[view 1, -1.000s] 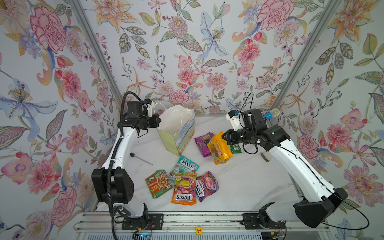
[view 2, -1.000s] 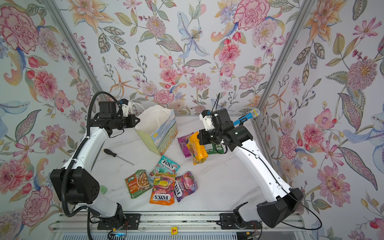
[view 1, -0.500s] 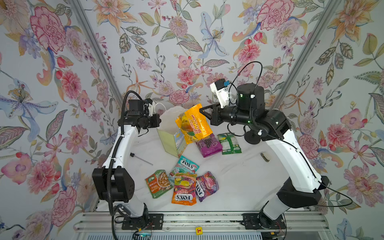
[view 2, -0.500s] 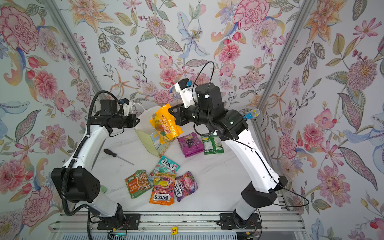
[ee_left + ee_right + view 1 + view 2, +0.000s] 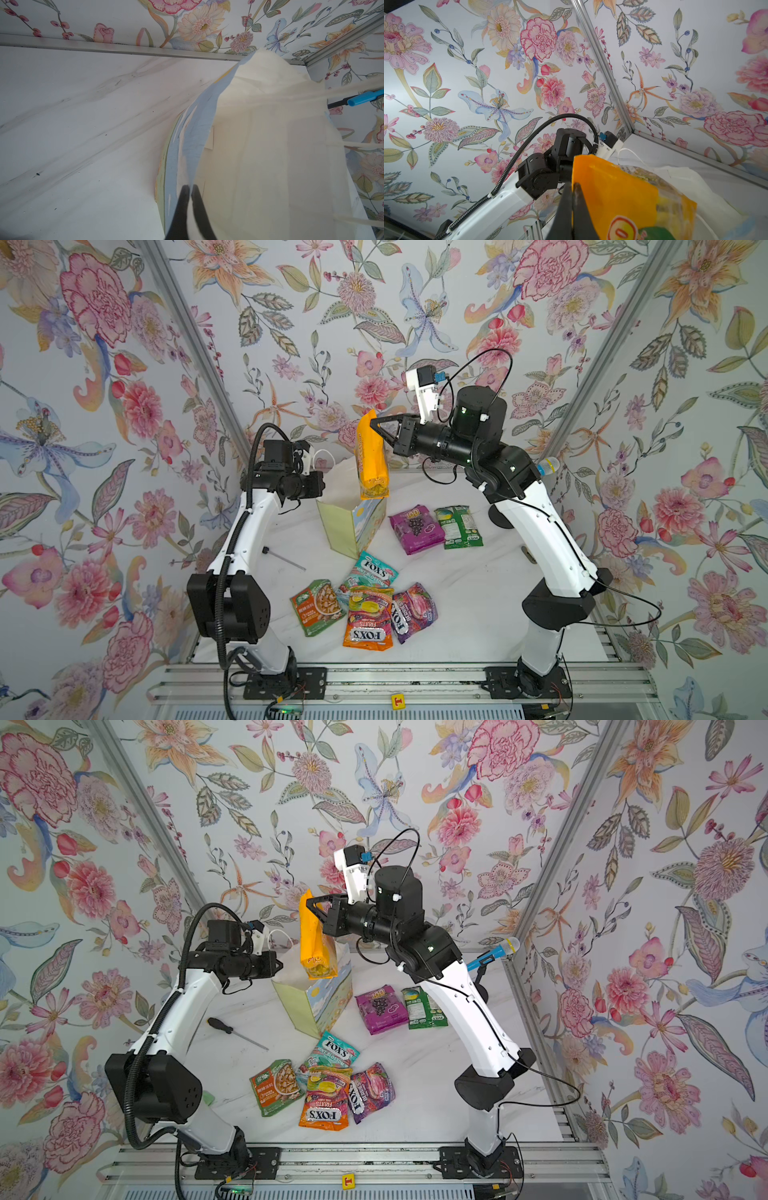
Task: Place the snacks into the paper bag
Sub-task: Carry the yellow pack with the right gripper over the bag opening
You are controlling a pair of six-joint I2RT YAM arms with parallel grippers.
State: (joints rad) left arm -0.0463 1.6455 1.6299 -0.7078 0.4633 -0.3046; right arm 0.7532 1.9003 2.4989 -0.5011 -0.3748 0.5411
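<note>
We have the yellow "100" bag [image 5: 371, 464] pinched by its top edge in the right hand [image 5: 374, 423]. It hangs upright with its lower end at the mouth of the paper bag [image 5: 345, 531], and we cannot tell whether the tip is inside. To do this well, we should lower it straight down, in line with the opening, and let go only once most of it is below the rim, so it cannot tip out or crumple the wall. The left hand [image 5: 190, 194] is clamped on the bag's rim and should hold it open. The right arm reaches high across the middle, its forearm near level. The remaining snacks [image 5: 368, 618] lie on the desk [image 5: 478, 605].
</note>
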